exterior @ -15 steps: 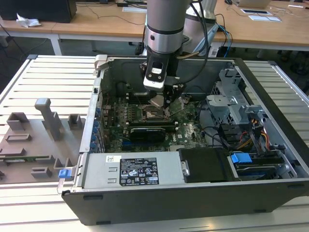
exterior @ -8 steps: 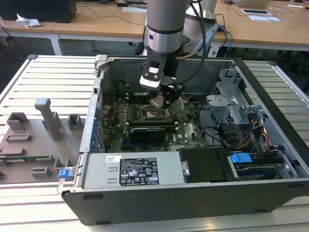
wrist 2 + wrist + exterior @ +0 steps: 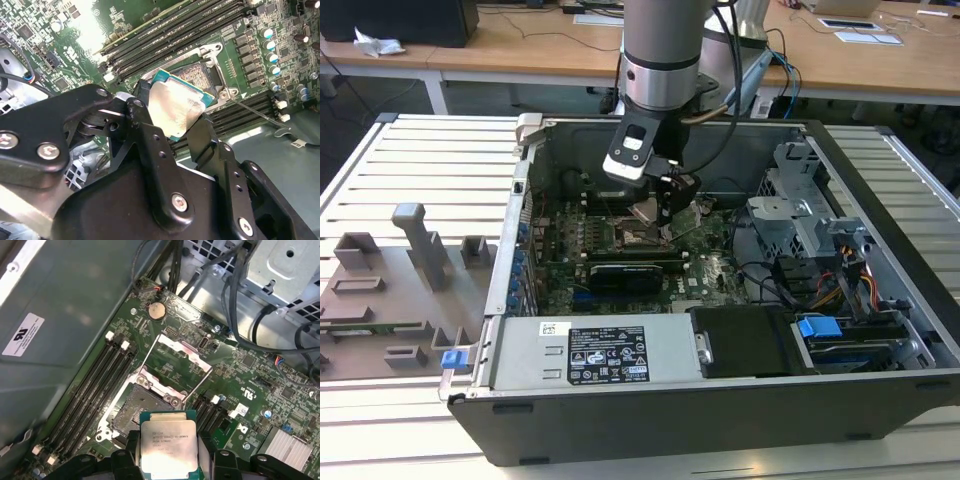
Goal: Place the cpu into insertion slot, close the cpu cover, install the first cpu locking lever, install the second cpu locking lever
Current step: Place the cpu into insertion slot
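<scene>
Your jaws are clamped on the cpu (image 3: 167, 440), a black finger (image 3: 131, 452) on each of two opposite edges, with the metal top showing in the first wrist view. Your gripper (image 3: 169, 460) holds the chip just over the near edge of the insertion slot (image 3: 136, 407), whose contact grid lies bare. The cpu cover (image 3: 186, 348) stands flipped open beyond the slot. All of this sits on the green motherboard (image 3: 260, 385), inside the open computer case (image 3: 720, 425)

Cpu (image 3: 167, 442): one edge cut off by the first wrist view's border; two sides hidden behind fingers (image 3: 131, 452). Slot (image 3: 131, 407): one corner hidden behind cpu; in second wrist view, largely covered by it.
</scene>
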You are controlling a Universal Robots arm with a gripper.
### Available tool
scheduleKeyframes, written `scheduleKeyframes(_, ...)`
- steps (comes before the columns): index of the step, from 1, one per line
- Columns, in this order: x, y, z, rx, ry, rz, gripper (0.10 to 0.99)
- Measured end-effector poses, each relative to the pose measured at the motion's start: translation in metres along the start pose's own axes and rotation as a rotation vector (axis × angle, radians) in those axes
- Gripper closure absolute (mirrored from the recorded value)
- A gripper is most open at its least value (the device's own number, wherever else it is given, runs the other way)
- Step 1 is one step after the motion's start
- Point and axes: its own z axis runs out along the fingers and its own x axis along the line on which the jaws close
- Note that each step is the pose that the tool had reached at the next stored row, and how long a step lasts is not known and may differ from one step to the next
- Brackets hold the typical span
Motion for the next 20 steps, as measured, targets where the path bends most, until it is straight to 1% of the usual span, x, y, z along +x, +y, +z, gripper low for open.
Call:
scheduleKeyframes(11, 0.0000, 0.0000, 0.0000, 0.001, -0.0090, 0.091, 0.541)
scheduleKeyframes(15, 0.0000, 0.0000, 0.0000, 0.002, -0.0133, 0.121, 0.541)
scheduleKeyframes(17, 0.0000, 0.0000, 0.0000, 0.003, -0.0169, 0.142, 0.541)
scheduleKeyframes(20, 0.0000, 0.0000, 0.0000, 0.004, -0.0196, 0.159, 0.541)
